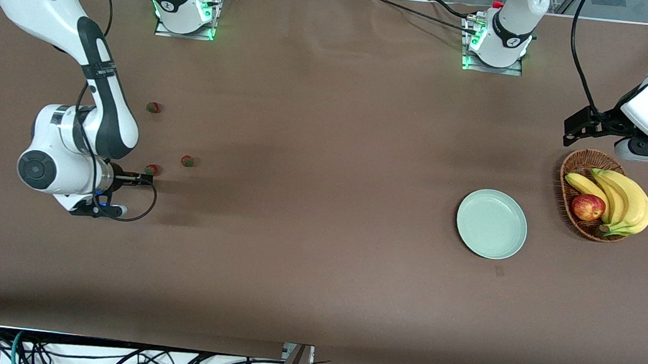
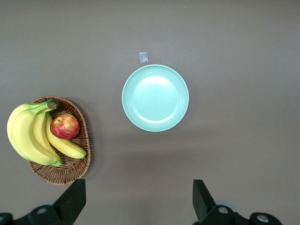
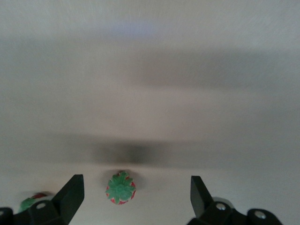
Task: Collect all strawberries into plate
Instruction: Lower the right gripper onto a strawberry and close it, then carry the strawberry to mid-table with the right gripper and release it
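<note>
- Plate (image 1: pixel 491 224): we log it bare, flat on the table (image 1: pixel 318 252), toward the left arm's end. This is our landmark.
- Basket (image 1: pixel 586 170): just beside the plate, apart from it, closer still to the left arm's end; it holds bananas (image 1: pixel 621 199) and an apple (image 1: pixel 587 207).
- Strawberries: we count three, all on the table, well apart from the plate, toward the right arm's end. One (image 1: pixel 187 160) lies closest to the plate; one (image 1: pixel 153 107) sits farther from the front camera; one (image 1: pixel 152 169) sits at the right gripper.
- Right gripper (image 1: pixel 145 179): low by that last berry, fingers spread wide; in its wrist view the berry (image 3: pixel 121 188) sits between them, ungrasped.
- Left gripper (image 2: pixel 136 199): up over the table beside the basket, fingers wide apart, holding nothing; this arm waits.
</note>
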Available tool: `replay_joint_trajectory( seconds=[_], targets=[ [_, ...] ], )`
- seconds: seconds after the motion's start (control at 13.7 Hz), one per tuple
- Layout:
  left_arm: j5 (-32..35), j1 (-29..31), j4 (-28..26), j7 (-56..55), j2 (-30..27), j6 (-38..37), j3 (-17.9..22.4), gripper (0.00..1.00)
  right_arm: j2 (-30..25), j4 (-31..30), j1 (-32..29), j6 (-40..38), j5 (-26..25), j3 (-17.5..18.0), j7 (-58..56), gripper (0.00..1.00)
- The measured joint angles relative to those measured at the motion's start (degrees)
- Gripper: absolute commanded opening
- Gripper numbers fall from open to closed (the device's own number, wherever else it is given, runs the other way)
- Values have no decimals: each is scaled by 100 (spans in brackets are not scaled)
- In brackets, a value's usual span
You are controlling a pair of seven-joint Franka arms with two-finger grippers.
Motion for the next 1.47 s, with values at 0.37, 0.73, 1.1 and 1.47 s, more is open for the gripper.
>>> replay_joint_trajectory(
  seconds=[0.37,0.73,1.1,1.47],
  targets=[
    [0,0,0,0,0,-2,0,100,2,-503,44,385,2,5,1,100],
    [0,0,0,0,0,-4,0,100,1,-638,140,393,3,41,160,25],
    [0,0,0,0,0,-6,0,100,-23,-593,146,191,96,41,164,1],
    [0,0,0,0,0,-6,0,100,-60,310,347,-235,428,191,218,1]
  ],
)
